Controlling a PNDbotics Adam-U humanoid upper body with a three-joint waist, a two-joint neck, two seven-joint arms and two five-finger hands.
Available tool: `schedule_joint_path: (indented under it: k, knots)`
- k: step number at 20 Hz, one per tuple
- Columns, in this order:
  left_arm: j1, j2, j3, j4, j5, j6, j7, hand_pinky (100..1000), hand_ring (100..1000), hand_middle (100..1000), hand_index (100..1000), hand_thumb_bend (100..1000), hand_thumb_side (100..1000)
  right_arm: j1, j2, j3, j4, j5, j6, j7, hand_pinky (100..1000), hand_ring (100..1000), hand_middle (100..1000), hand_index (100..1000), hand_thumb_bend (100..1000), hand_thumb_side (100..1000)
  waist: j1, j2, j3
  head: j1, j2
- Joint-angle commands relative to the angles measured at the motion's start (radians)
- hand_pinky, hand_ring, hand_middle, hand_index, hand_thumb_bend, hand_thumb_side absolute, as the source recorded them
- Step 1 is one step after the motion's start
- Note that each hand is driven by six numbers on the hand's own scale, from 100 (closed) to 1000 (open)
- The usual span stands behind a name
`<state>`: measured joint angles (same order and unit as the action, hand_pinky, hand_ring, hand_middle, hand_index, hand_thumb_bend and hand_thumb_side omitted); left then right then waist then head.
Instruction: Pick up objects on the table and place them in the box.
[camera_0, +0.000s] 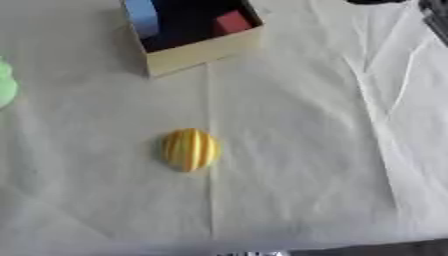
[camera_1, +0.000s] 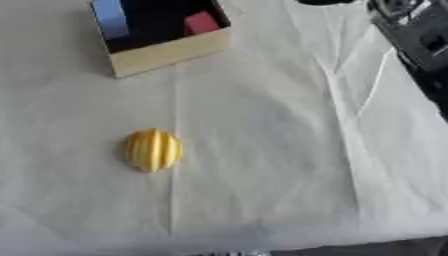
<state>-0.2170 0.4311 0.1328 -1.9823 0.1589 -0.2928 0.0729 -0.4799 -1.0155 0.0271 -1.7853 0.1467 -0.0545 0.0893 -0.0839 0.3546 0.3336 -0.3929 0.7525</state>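
A yellow ribbed, egg-shaped object lies alone on the white cloth near the middle of the table. The open cardboard box stands at the top, left of centre. Inside it are a blue piece at the left and a red block at the right. A black and silver part of my right arm shows at the upper right edge, well away from the yellow object. A dark shape at the top edge beside it may be my right hand. My left hand is out of view.
A light green object pokes in at the left edge. The white cloth has creases running down the right side. The table's front edge shows as a dark strip at the bottom.
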Motion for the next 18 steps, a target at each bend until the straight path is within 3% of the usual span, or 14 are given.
schedule_joint_path:
  k: [1,9,18]
  knots:
    - [-0.016,0.019,-0.001,-0.018,0.008,-0.001,-0.01,802,741,578,792,100,581,-0.054,0.002,0.032,0.015,-0.02,-0.004,0.05,836,618,529,686,100,100,-0.015,-0.032,0.008,-0.017,-0.022]
    - [-0.041,0.01,-0.008,-0.018,0.02,0.002,-0.025,803,740,578,792,100,582,-0.182,0.072,0.114,0.099,-0.015,-0.03,0.126,848,622,534,692,100,100,-0.034,-0.012,0.051,-0.062,-0.029]
    - [-0.055,0.007,-0.011,-0.018,0.031,0.005,-0.031,804,740,578,791,100,583,-0.223,0.117,0.166,0.166,0.04,-0.071,0.183,855,662,576,725,100,100,-0.042,-0.014,0.07,-0.077,-0.02]
